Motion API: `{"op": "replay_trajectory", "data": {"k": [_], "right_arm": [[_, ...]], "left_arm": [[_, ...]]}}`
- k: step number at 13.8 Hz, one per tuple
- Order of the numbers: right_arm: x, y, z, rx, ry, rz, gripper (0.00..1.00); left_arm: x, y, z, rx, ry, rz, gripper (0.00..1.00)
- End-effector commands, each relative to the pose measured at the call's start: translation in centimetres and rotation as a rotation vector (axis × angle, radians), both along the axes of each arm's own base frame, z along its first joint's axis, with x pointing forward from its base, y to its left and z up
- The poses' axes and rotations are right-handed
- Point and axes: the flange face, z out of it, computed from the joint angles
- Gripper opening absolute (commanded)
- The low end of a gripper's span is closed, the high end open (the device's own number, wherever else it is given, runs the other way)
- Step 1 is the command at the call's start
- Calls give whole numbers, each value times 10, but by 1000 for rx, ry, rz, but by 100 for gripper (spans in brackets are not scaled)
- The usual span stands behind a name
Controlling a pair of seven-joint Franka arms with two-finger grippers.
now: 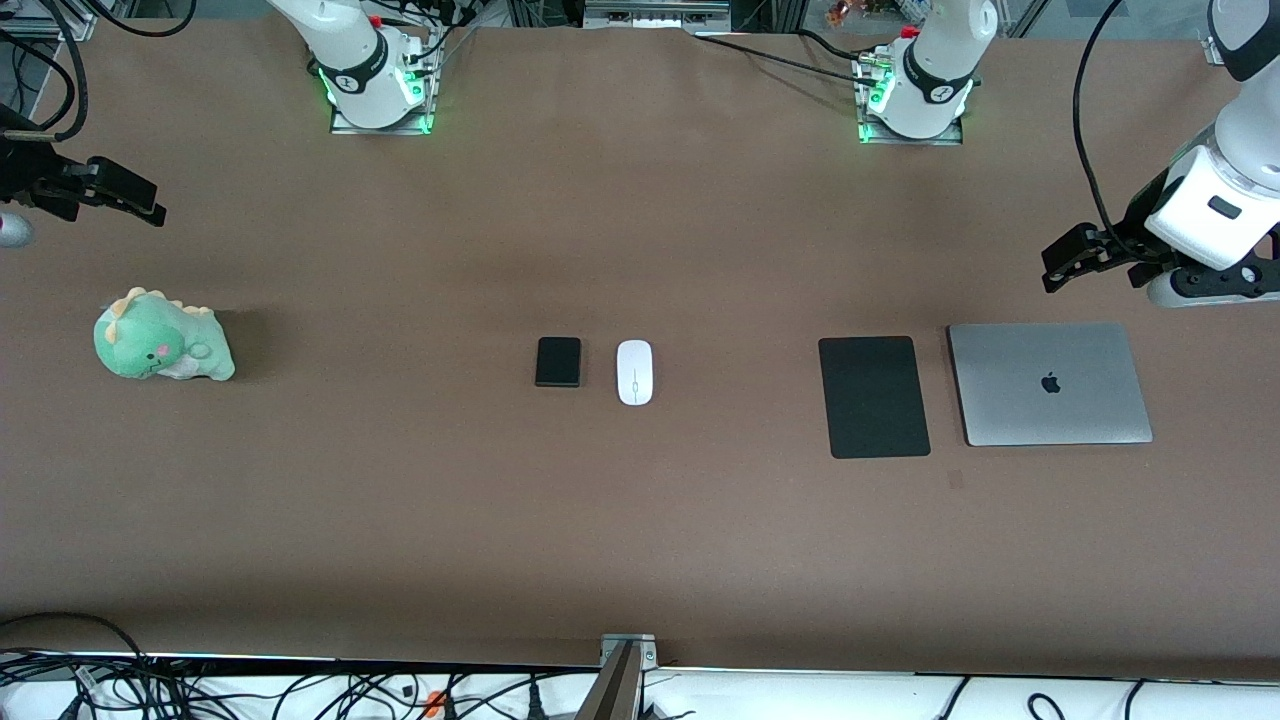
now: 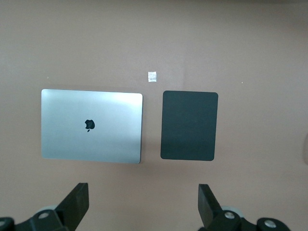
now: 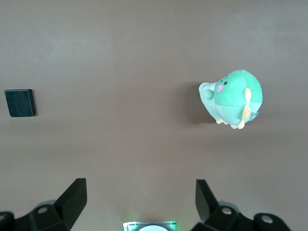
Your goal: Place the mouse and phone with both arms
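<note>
Across a wide brown table (image 1: 640,540), two white arms rise from green-lit bases along the edge farthest from the front camera. Largest of the loose things is one closed silver laptop (image 1: 1050,384), lying toward the left arm's end; just beside it, toward the middle, lies one flat black mouse pad (image 1: 874,397). One green plush dinosaur (image 1: 162,337) sits alone toward the right arm's end. At the table's middle rest one black phone (image 1: 558,361) and one white mouse (image 1: 634,372), side by side, close but apart, the phone on the side toward the right arm's end.

Only the left wrist view shows a small pale scrap (image 2: 152,76) on the cloth near the pad's corner; the front view shows the mouse, which neither wrist view catches. Cables trail along the table's nearest edge.

Both arms wait. The left gripper (image 2: 144,204) hangs over the table's end above the laptop, fingers spread wide, holding nothing. The right gripper (image 3: 140,202) hangs above the plush's end, equally wide apart and empty.
</note>
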Motion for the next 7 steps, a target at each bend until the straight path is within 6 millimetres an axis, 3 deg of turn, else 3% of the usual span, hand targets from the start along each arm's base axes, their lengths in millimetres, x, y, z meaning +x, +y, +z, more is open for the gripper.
{"op": "replay_trajectory", "data": {"k": [1, 7], "right_arm": [[-2, 2, -3, 19, 6, 14, 100], [-3, 4, -4, 17, 18, 13, 100]], "left_arm": [[0, -2, 7, -21, 2, -5, 100], [-3, -3, 5, -19, 25, -3, 100]]}}
